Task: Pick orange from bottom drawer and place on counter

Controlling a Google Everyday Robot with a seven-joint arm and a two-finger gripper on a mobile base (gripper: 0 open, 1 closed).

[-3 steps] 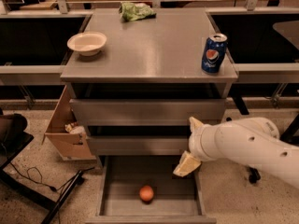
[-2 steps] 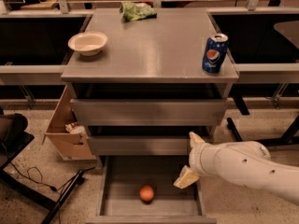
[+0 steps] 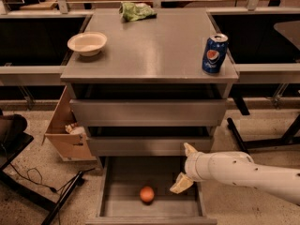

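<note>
We are seeing the orange (image 3: 146, 194) lying on the floor of the bottom drawer (image 3: 123, 182), which is standing pulled open. The fruit is sitting near the drawer's front, roughly midway across, with nothing touching it. Our gripper (image 3: 185, 168) is hovering to the right of the orange, apart from it, over the drawer's right side. Its 2 pale fingers (image 3: 181, 184) are spread apart and holding nothing. Above, the 2 shallower drawers (image 3: 147, 112) are sitting closed. On the counter (image 3: 150, 55), a cream bowl (image 3: 87, 42) is resting near the left edge. A blue Pepsi can (image 3: 214, 53) is standing upright near the right edge, and a crumpled green packet (image 3: 136, 11) is lying at the back. A cardboard box (image 3: 65, 137) is leaning beside the cabinet on the left.
</note>
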